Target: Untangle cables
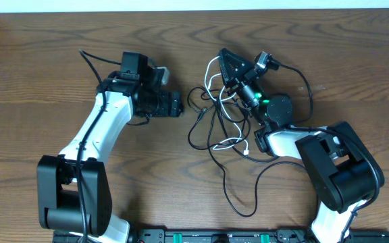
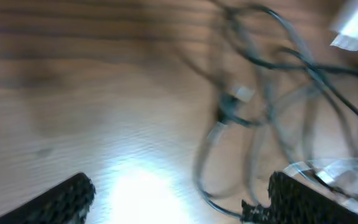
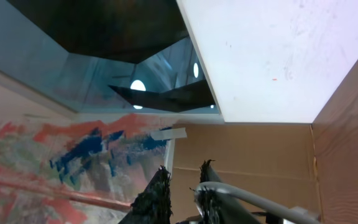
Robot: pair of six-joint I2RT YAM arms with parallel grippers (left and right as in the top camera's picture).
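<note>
The cables (image 1: 216, 113) lie in a tangle of thin black and white cords at the table's middle. A black strand (image 1: 223, 177) trails toward the front, and a white plug end (image 1: 246, 151) lies beside it. My left gripper (image 1: 179, 106) stands just left of the tangle. In the left wrist view it (image 2: 182, 183) is wide open low over the wood, with blurred cables (image 2: 272, 93) ahead and a loop by the right finger (image 2: 303, 199). My right gripper (image 1: 225, 57) is raised at the tangle's far side. In its wrist view it (image 3: 182, 177) is nearly closed, and a white cable (image 3: 253, 198) runs out across one finger.
The brown wooden table (image 1: 59, 54) extends to a white wall edge at the back. Thicker black arm cables (image 1: 302, 77) loop behind the right arm. The arm bases stand at the front edge, with a black rail (image 1: 208, 236) between them.
</note>
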